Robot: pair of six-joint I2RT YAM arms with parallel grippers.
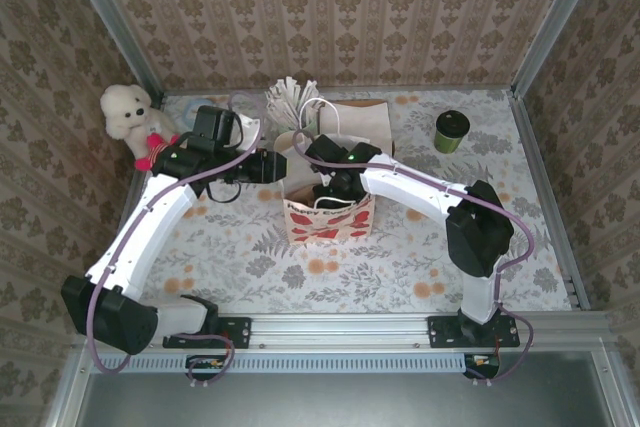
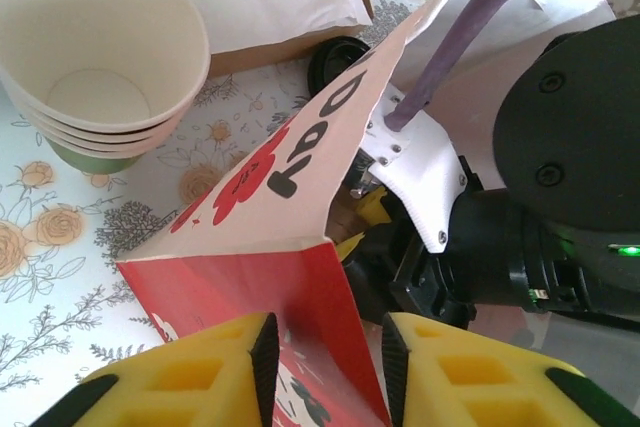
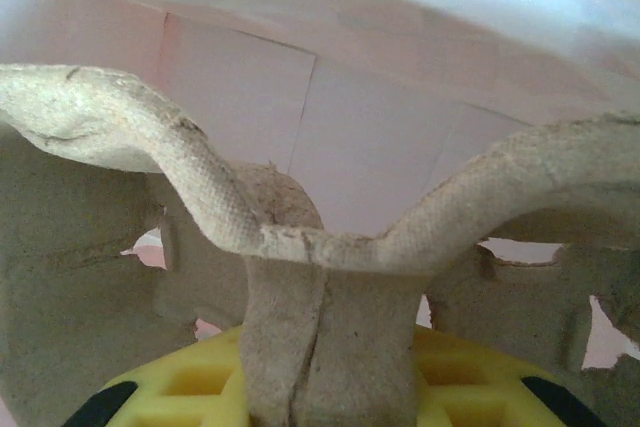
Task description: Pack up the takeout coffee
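The left gripper [image 2: 330, 372] is set astride the left wall of the bag [image 2: 290, 197]. One yellow foam finger [image 2: 190, 382] is seen on each side of the paper edge, with only a narrow gap between them. Whether the pads are pressed on the paper cannot be told.

The right gripper [image 3: 330, 392] is closed on the middle post of a carrier [image 3: 330, 297], which is held low inside the bag against its pale inner wall.

In the top view, the left arm is stretched from the near left corner up and rightwards. Its gripper [image 1: 272, 167] is at the bag's [image 1: 330, 219] left rim. The right arm is raised from the near right, bent at the elbow, and brought leftwards and down, so that its gripper [image 1: 335, 192] is inside the open mouth.

The bag is of stiff paper, white with red flowers and black lettering, and is stood upright at the middle of the table [image 1: 250, 267], which is covered in a floral print. The carrier is of rough grey-brown moulded pulp, with curved arches and torn edges. A stack of cream-lined cups [image 2: 100, 57], green outside, is seen just beyond the bag on its left.

The coffee [image 1: 452, 131], a dark green cup with a dark top, is stood upright at the far right of the table, well apart from the bag and both grippers.
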